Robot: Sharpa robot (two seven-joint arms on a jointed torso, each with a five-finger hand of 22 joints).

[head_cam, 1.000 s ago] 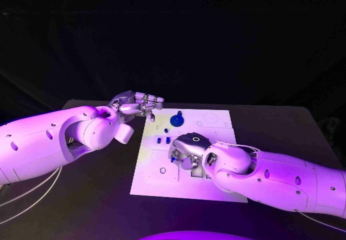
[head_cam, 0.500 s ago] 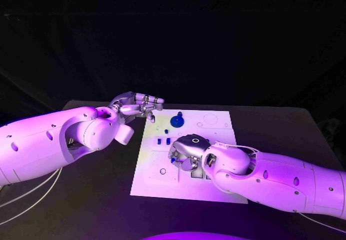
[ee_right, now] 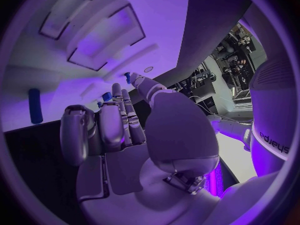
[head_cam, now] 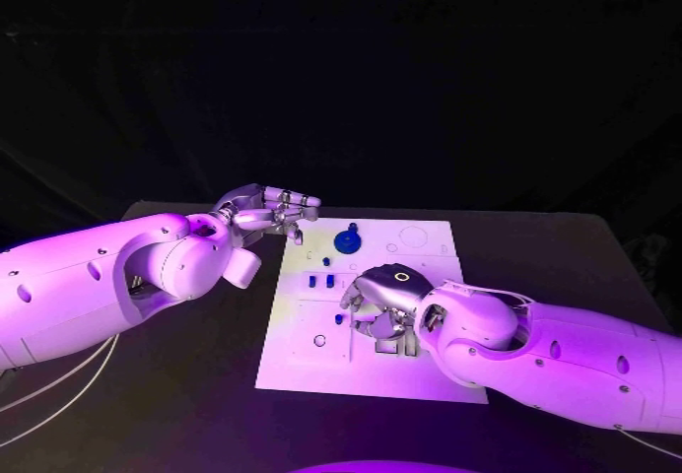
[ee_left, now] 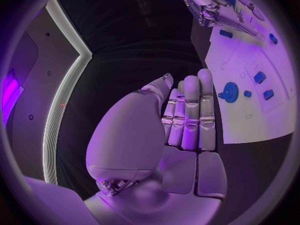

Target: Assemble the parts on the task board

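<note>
We counted one white task board (head_cam: pixel 427 379) in the middle of the black table (head_cam: pixel 170 394), and on it one blue gear-like disc (head_cam: pixel 348 237) near its far edge, a tiny blue piece (head_cam: pixel 325 261) just nearer than that, a pair of upright blue parts (head_cam: pixel 320 280) side by side toward the left edge, and one more small blue part (head_cam: pixel 340 318) lying just left of the right hand.

The left hand (head_cam: pixel 270 211) hovered over the board's far left corner, fingers curled together at the tips — whether they pinched anything we could not tell. In its wrist view the fingers (ee_left: pixel 190 112) lay straight and close, with the disc (ee_left: pixel 230 92) beyond them.

The right hand (head_cam: pixel 381 301) hung over the board's middle, fingers bent downward around nothing that we could see — a loose, empty curl. A second before, a blue part had shown at those fingertips; now it lay exposed on the board beside them, and the hand had shifted slightly toward the right edge. The left hand had barely moved.

The right wrist view showed rectangular recesses (ee_right: pixel 103 47) in the board, empty as far as we could see, and a blue part (ee_right: pixel 35 105) lying beside them.
</note>
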